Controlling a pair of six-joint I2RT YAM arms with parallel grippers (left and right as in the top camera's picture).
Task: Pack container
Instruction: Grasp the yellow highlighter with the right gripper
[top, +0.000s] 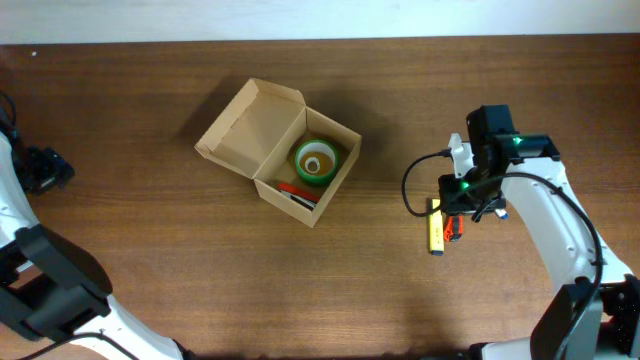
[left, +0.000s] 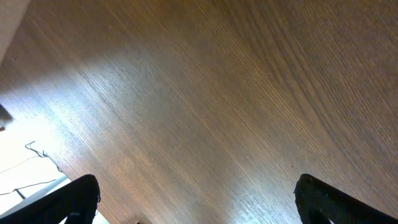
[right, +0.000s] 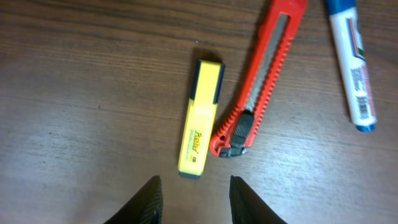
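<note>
The container (top: 250, 130), a tan cardboard box with its flap lid open to the left, sits left of the table's centre. Inside it lie a green tape roll (top: 316, 160) and a red and black item (top: 295, 190). My right gripper (right: 195, 180) hovers open just short of a yellow highlighter (right: 200, 118) that lies on the wood, with nothing between its fingers. A red utility knife (right: 261, 74) lies beside the highlighter, and a white marker with a blue cap (right: 351, 62) is further right. My left gripper (left: 196, 183) is wide open over bare wood at the table's far left.
In the overhead view the highlighter (top: 435, 232) and knife (top: 455, 228) lie under the right arm (top: 530, 200), well right of the box. The left arm (top: 40, 168) stays at the left edge.
</note>
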